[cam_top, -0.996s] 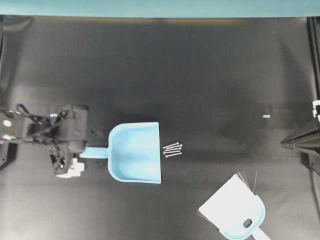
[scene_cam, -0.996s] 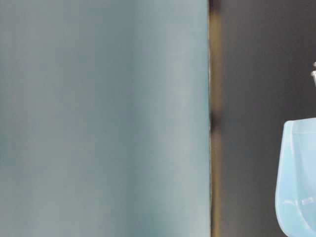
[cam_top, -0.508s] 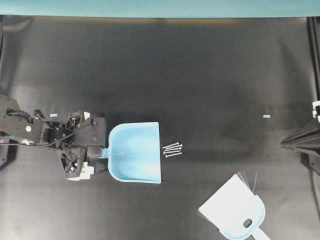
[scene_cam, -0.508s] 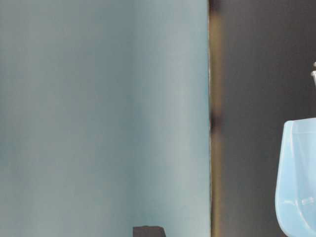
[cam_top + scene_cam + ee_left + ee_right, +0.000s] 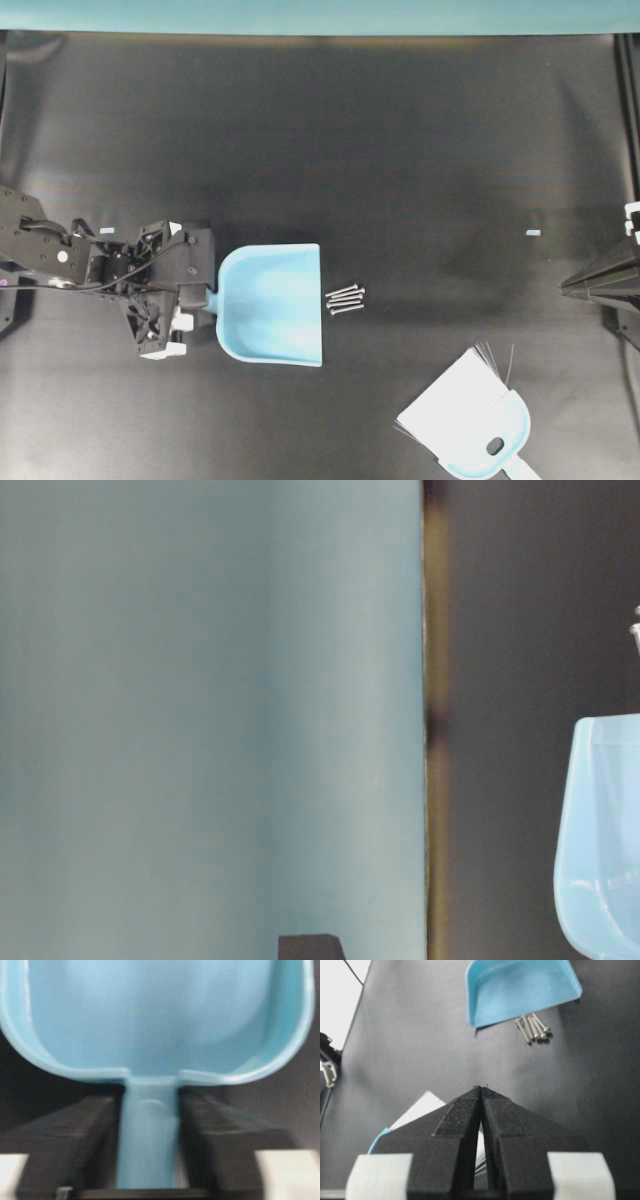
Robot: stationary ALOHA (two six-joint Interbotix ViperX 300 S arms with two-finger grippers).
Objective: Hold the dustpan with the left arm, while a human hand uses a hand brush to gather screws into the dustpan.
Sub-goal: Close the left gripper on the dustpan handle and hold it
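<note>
The light blue dustpan (image 5: 270, 305) lies on the black table with its wide mouth facing right. My left gripper (image 5: 205, 300) is shut on its thin handle; in the left wrist view the black fingers (image 5: 75, 1130) press both sides of the handle, below the scoop (image 5: 160, 1010). Several silver screws (image 5: 345, 298) lie just off the mouth, also in the right wrist view (image 5: 532, 1027). The hand brush (image 5: 470, 415) lies at the front right. My right gripper (image 5: 481, 1089) is shut and empty at the right edge (image 5: 565, 287). No human hand is in view.
A tiny pale blue fleck (image 5: 532, 232) lies on the table right of centre. A teal wall (image 5: 320, 15) runs along the far edge. The table-level view shows the dustpan's edge (image 5: 600, 840) and a dark part of the left arm (image 5: 310, 947).
My left gripper moved right from beside the handle's end onto the handle and closed on it. The dustpan shifted slightly. The right arm, brush and screws have not moved.
</note>
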